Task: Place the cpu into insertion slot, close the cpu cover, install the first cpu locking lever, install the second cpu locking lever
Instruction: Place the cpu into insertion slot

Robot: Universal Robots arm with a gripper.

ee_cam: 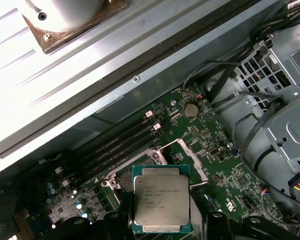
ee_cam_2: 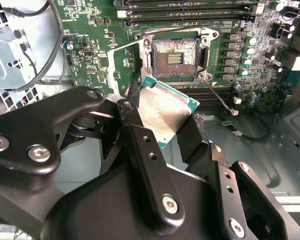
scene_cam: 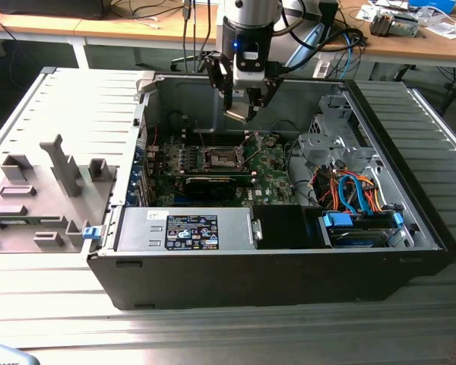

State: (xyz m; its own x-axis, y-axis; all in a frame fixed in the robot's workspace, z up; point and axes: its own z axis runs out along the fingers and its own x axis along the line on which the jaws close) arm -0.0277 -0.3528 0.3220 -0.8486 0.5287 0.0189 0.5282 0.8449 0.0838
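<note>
In the exterior view we saw the gripper (scene_cam: 239, 114) hanging inside the open computer case (scene_cam: 251, 281), which lay on its side on the grey slatted surface (scene_cam: 213, 334). The gripper was closed on the cpu (scene_cam: 238, 116), carrying it above the green board (scene_cam: 270, 171), and the insertion slot (scene_cam: 216, 158) sat below the gripper and a little off to one side, well apart from the chip. The case also held a labelled power supply box (scene_cam: 186, 228) and a nest of coloured cables (scene_cam: 349, 190), both clear of the gripper. In the second wrist view the two black fingers (ee_cam_2: 140, 145) pinched the cpu (ee_cam_2: 165, 112) by opposite edges, leaving its silver face bare; we judged this edge hold was meant to keep the underside free for seating. Beyond the gripper's tips the insertion slot (ee_cam_2: 175, 52) showed its contact field uncovered, so we took the socket to be open and ready to receive. In the first wrist view the cpu (ee_cam: 159, 202) lay flat across the gripper's tips, with the silvery socket frame partly hidden behind it, and it was not yet seated.
</note>
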